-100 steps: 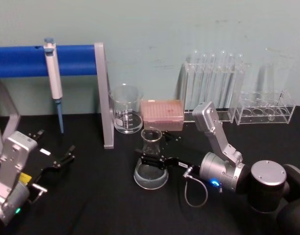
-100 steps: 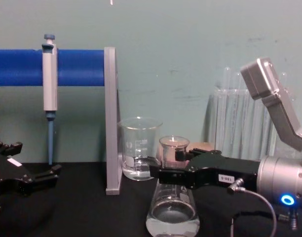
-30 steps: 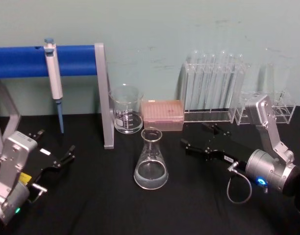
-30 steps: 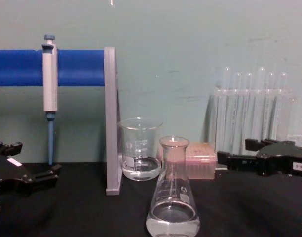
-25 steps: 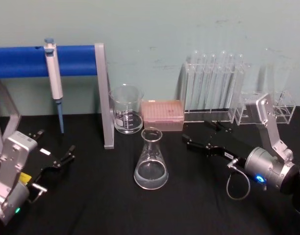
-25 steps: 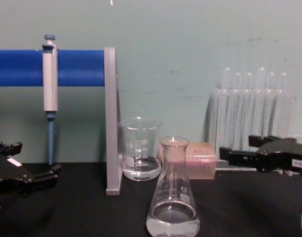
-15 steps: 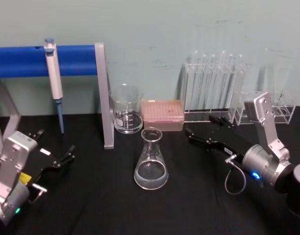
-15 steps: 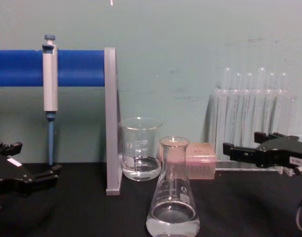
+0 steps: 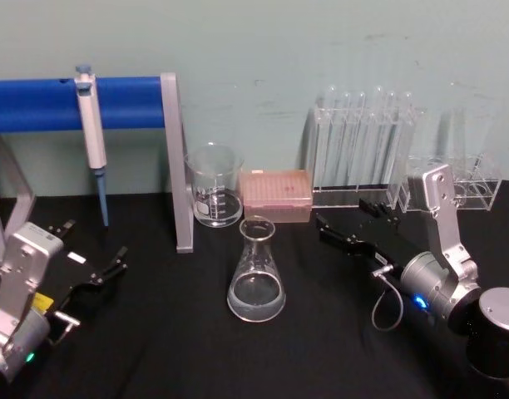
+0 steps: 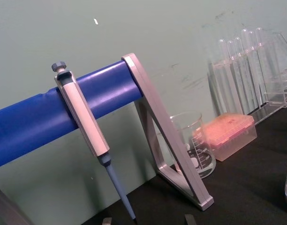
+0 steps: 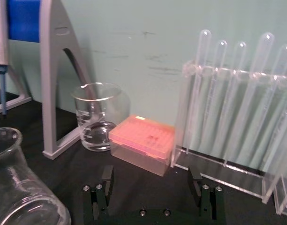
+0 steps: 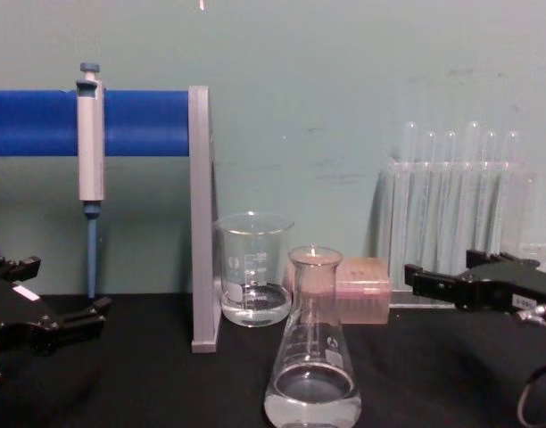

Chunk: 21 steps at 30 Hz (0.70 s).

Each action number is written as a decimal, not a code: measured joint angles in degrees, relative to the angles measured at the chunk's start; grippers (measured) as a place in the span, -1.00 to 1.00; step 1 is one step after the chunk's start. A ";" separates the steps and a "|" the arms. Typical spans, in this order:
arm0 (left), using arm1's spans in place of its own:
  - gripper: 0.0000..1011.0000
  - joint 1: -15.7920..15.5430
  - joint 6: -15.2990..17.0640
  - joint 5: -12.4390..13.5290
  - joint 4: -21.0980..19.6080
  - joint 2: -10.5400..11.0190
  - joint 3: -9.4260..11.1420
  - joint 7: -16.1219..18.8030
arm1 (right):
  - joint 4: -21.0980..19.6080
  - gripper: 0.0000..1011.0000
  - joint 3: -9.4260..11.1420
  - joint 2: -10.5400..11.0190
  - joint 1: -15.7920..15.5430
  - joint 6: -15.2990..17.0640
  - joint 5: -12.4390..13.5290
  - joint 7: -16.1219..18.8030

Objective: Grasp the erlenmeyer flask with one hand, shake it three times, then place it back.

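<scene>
The erlenmeyer flask (image 9: 256,274) stands upright on the black table, free of both grippers, with a little clear liquid in its wide base; the chest view has it low in the middle (image 12: 312,357), and its neck edges into the right wrist view (image 11: 14,187). My right gripper (image 9: 344,218), the hand, is open and empty to the flask's right, a clear gap away, near the test tube rack; it also appears in the chest view (image 12: 442,272) and the right wrist view (image 11: 150,177). My left gripper (image 9: 95,241) rests open at the table's left (image 12: 63,287).
A glass beaker (image 9: 213,187) and a pink tip box (image 9: 275,193) stand behind the flask. A rack of tall test tubes (image 9: 363,150) and a smaller clear rack (image 9: 450,187) are at the back right. A pipette (image 9: 92,133) hangs on the blue bar stand (image 9: 38,101) at the left.
The right gripper, which held the flask's neck 3.3 s ago, has let go, opened and drawn back to the right toward the tube rack. The flask stands where it was.
</scene>
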 joint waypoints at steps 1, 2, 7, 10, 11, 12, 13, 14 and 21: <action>0.98 0.00 0.00 0.00 0.00 0.00 0.00 0.00 | 0.17 0.98 0.16 -0.25 -0.03 0.06 -0.06 -0.24; 0.98 0.00 0.00 0.00 0.00 0.00 0.00 0.00 | 0.46 0.98 0.45 -0.68 -0.10 0.21 -0.22 -0.63; 0.98 0.00 0.00 0.00 0.00 0.00 0.00 0.00 | 1.33 0.98 1.14 -1.74 -0.17 0.76 -0.72 -1.42; 0.98 0.00 0.00 0.00 0.00 0.00 0.00 0.00 | 1.76 0.98 1.58 -2.28 -0.24 1.06 -1.05 -1.68; 0.98 0.00 0.00 0.00 0.00 0.00 0.00 0.00 | 1.85 0.98 1.68 -2.40 -0.26 1.10 -1.15 -1.74; 0.98 0.00 0.00 0.00 0.00 0.00 0.00 0.00 | 1.94 0.98 1.88 -2.61 -0.33 1.20 -1.35 -1.85; 0.98 0.00 0.00 0.00 0.00 0.00 0.00 0.00 | 1.97 0.98 1.96 -2.71 -0.35 1.26 -1.45 -1.89; 0.98 0.00 0.00 0.00 0.00 0.00 0.00 0.00 | 1.98 0.98 2.04 -2.79 -0.37 1.30 -1.55 -1.91; 0.98 0.00 0.00 0.00 0.00 0.00 0.00 0.00 | 1.97 0.98 2.59 -3.26 -0.49 1.81 -2.21 -1.79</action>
